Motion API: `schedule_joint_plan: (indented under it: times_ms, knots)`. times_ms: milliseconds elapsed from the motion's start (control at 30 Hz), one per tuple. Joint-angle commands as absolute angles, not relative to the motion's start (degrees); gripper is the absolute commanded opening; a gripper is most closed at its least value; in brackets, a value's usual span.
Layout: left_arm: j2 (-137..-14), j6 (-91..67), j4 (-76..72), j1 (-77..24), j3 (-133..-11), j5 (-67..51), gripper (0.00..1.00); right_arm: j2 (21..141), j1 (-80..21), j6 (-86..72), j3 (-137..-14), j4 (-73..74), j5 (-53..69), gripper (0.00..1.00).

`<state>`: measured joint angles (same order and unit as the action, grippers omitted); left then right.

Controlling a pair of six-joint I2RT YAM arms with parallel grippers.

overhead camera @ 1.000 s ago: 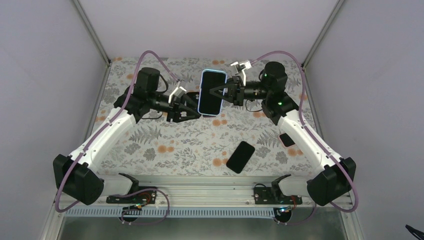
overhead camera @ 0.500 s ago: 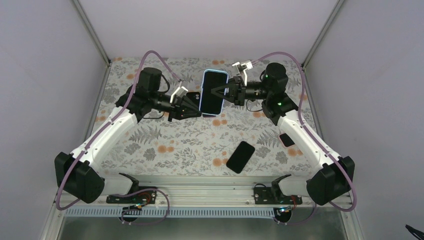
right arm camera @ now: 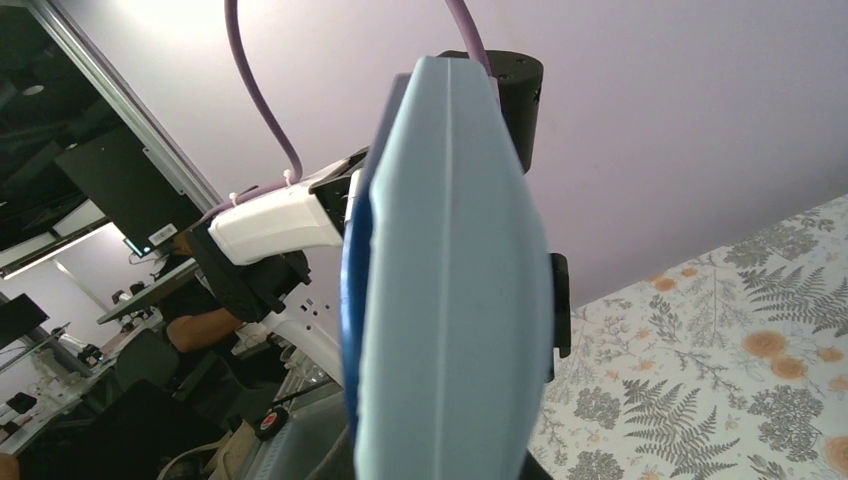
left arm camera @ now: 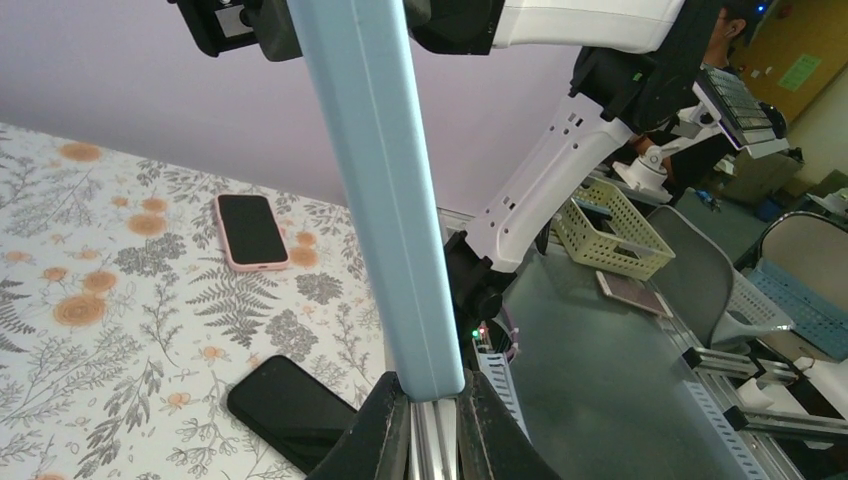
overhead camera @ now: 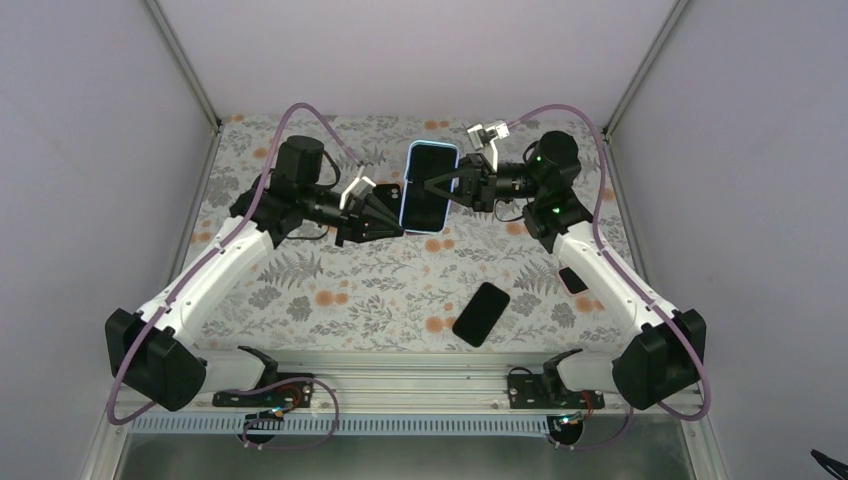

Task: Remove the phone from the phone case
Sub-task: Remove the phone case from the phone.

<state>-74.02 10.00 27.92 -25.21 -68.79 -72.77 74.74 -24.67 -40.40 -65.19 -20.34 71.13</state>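
A table [overhead camera: 330,290] covered with a flowered cloth is seen from above, and the two arms are bolted at its near edge. The left arm [overhead camera: 215,265] and the right arm [overhead camera: 605,270] are both stretched towards the far middle of the table. Between them a light blue phone case [left arm camera: 375,180] is held up in the air, clear of the cloth. The phone [overhead camera: 425,208] is still seated inside it, with the dark screen turned upward. The left gripper [left arm camera: 432,400] is clenched on one thin edge of the case. The right gripper [overhead camera: 425,185] is closed on the case from the opposite side. A bare black phone [overhead camera: 481,313] is laid flat near the front edge. A smaller phone in a pink case [left arm camera: 250,230] is laid beside the right arm, well apart from the black one.
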Motion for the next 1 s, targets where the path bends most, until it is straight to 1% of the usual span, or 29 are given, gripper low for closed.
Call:
schedule_joint_plan:
  times_ms: [0,400,633,733,867,967]
  knots:
    - [-75.33,12.06,26.98,-24.30,-68.68,-64.28,0.02,73.29,-27.12,-48.93,-66.05,-28.37,82.18,0.04]
    - [-75.16,13.21,27.24,-24.32,-67.36,-62.27,0.02,72.42,-27.71,-48.17,-67.36,-27.71,84.52,0.04]
    - [-75.12,13.58,27.52,-24.04,-67.14,-59.02,0.02,71.89,-28.50,-46.84,-67.46,-26.62,86.45,0.04]
    - [-75.46,12.59,27.02,-23.51,-67.30,-58.10,0.02,71.63,-29.40,-43.50,-67.92,-22.92,87.94,0.04]
    - [-76.30,10.37,25.79,-22.28,-67.78,-57.93,0.02,71.73,-30.82,-31.72,-70.45,-9.81,89.21,0.04]
    - [-77.01,8.55,24.97,-21.38,-68.15,-58.11,0.02,71.85,-31.54,-24.72,-71.17,-3.05,89.08,0.04]
